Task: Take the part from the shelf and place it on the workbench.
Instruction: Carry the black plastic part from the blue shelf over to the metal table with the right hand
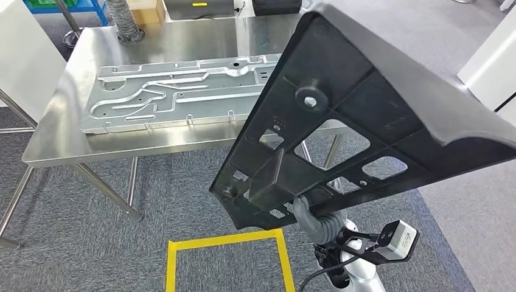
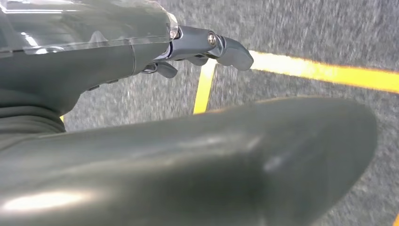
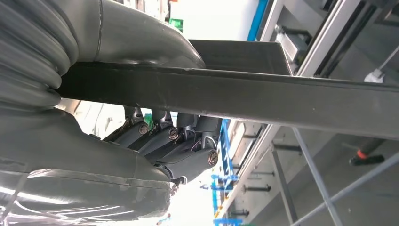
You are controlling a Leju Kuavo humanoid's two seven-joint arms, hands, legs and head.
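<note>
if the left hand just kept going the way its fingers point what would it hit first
Probably the grey carpet floor, near the yellow tape line. The left hand hangs with nothing in it, and nothing else shows ahead of its fingers, though depth is hard to judge.

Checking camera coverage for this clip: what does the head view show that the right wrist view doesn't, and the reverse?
Head view alone: the stainless steel workbench, the flat grey machined metal plate lying on it, and the yellow tape square on the carpet. Right wrist view alone: the right hand with its dark fingers curled under the part's edge. Both show the large black ribbed plastic part, held off the bench.
</note>
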